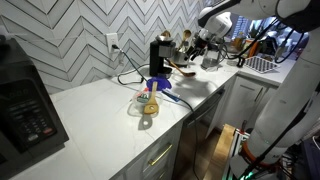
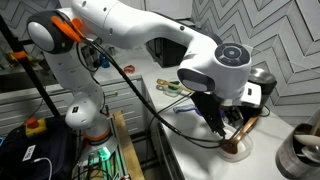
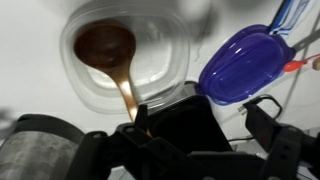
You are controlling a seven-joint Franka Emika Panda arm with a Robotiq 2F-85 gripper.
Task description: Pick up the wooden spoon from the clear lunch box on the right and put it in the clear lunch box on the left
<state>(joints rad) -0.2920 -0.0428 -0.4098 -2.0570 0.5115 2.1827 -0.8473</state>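
Note:
The wooden spoon (image 3: 108,48) lies with its bowl in a clear lunch box (image 3: 165,55). Its handle slopes over the rim toward my gripper (image 3: 200,112). The gripper's fingers are spread wide; the handle's end is beside one finger, and I cannot see it clamped. In an exterior view the gripper (image 2: 218,120) hovers just above this box (image 2: 236,152), with the spoon handle (image 2: 247,125) slanting up beside it. A second clear lunch box (image 1: 148,104) with small colourful items sits further along the counter; it also shows in an exterior view (image 2: 176,88).
A blue lid (image 3: 245,62) lies beside the spoon's box. A black coffee machine (image 1: 158,55) stands at the wall. A metal pot (image 2: 300,155) stands close to the box. A microwave (image 1: 25,110) is at the far end of the white counter (image 1: 100,120).

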